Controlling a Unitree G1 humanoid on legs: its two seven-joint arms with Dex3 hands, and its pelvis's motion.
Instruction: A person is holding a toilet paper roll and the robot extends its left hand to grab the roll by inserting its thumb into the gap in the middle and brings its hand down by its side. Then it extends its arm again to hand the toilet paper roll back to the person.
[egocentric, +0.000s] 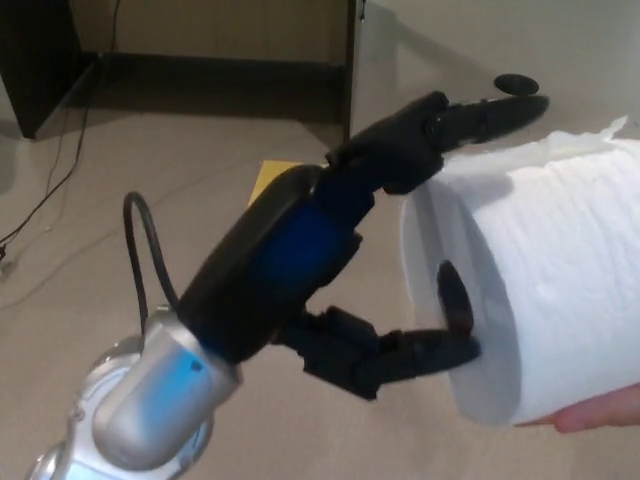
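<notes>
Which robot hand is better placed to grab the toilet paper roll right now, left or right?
Left. The left robot hand is open at the toilet paper roll, its thumb tip at the core hole and fingers over the top. The right hand is not in view.
</notes>
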